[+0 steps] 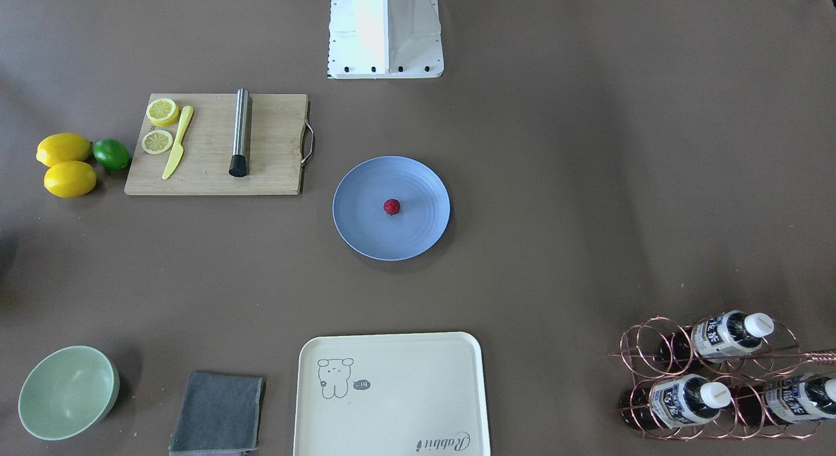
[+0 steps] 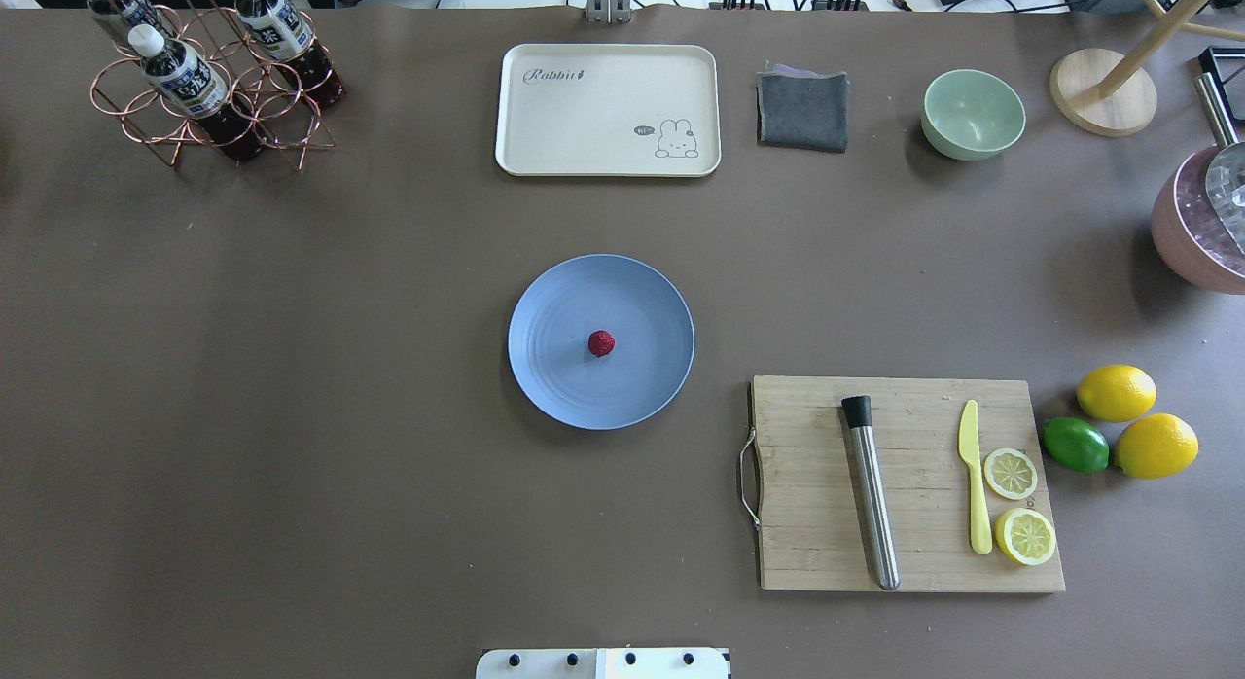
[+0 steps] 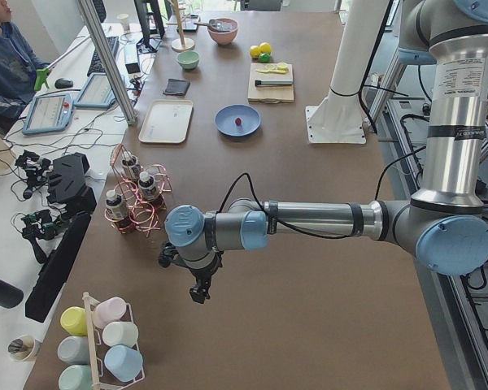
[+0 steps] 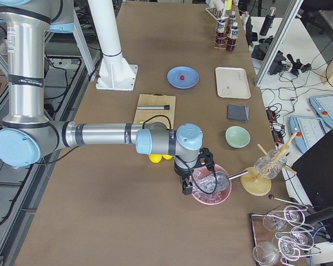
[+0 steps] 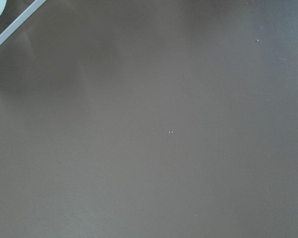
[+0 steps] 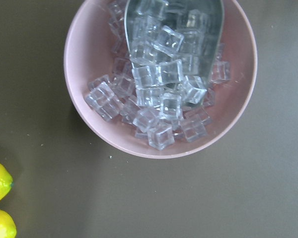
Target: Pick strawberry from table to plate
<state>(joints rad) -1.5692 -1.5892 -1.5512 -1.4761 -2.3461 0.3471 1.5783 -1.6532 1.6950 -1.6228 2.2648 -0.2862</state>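
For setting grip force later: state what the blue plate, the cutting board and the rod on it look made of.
The plate: probably matte plastic; light blue, no glaze shine. The cutting board: bare wood or bamboo; grain strips show. The rod: apparently brushed steel; silvery sheen, black rubbery-looking cap.

We see the small dark-red, bumpy strawberry [image 2: 601,343] resting at the centre of the round light-blue plate [image 2: 545,368], which lies flat mid-bench [image 2: 292,368].

We read "Rabbit" in script on the cream tray [image 2: 603,105], at the corner opposite its bunny drawing [image 2: 676,139]. Speech bubble [image 2: 644,130] beside the bunny: too small. Bottle labels [image 2: 185,76] left of the tray: unreadable.
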